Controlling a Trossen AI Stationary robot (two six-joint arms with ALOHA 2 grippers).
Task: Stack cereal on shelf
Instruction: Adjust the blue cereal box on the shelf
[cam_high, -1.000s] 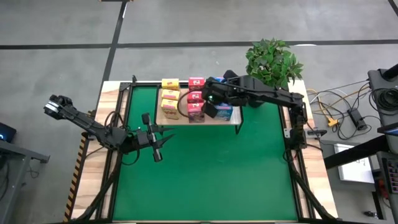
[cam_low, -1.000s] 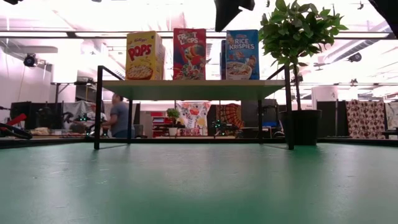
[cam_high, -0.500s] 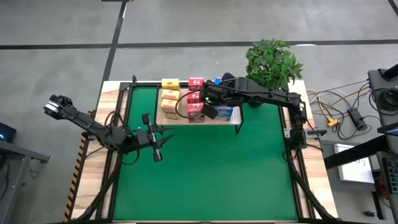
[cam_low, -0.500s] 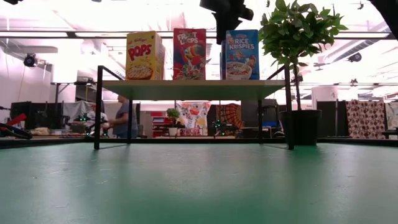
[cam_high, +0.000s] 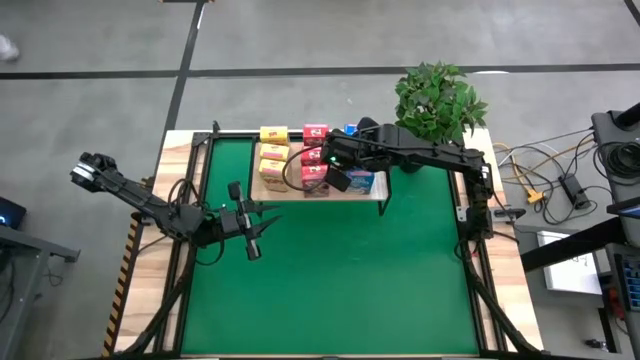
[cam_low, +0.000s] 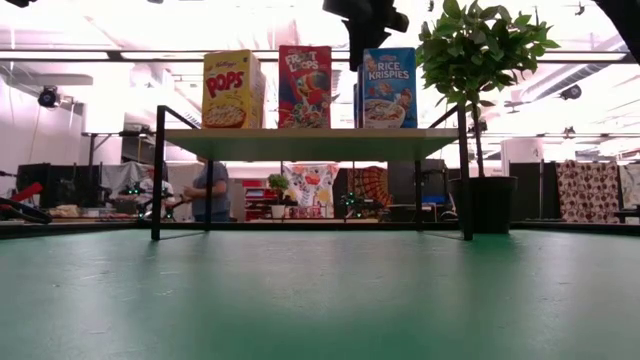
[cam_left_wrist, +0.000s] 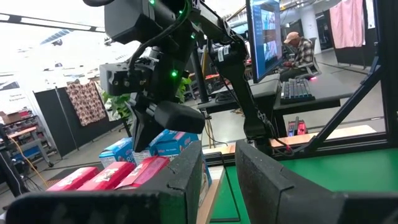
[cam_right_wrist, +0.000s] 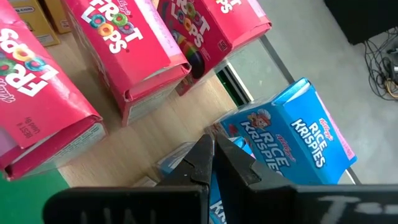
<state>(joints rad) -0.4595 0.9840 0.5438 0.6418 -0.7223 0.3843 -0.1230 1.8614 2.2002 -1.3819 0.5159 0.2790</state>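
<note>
The shelf (cam_high: 283, 192) stands at the far middle of the green mat, on thin black legs. Yellow cereal boxes (cam_high: 272, 152), pink-red ones (cam_high: 314, 155) and blue ones (cam_high: 362, 182) stand upright on its board in rows. My right gripper (cam_right_wrist: 212, 163) is shut and slants down over the blue boxes (cam_right_wrist: 292, 134), next to the pink-red row (cam_right_wrist: 124, 56). In the low view it (cam_low: 358, 55) hangs at the top left corner of the front blue box (cam_low: 390, 88). My left gripper (cam_high: 256, 236) waits open over the mat's left part, its fingers empty (cam_left_wrist: 219, 163). My right gripper's shut fingertips (cam_right_wrist: 202, 155) stand right over the top of a blue box (cam_right_wrist: 177, 158), coming from above at a slant. The fingers themselves hide the spot, so I cannot tell whether they touch the box.
A potted plant (cam_high: 440, 100) stands at the table's far right corner, close to the shelf's right end. The green mat (cam_high: 330, 290) lies open in front of the shelf. Cables and gear (cam_high: 560, 185) lie off the table's right side. A person (cam_low: 212, 190) shows in the room behind.
My right gripper, still shut, has come down a little and shifted slightly toward the table's left, from above the blue boxes to the level of their tops. It has kept still over the last half second.
</note>
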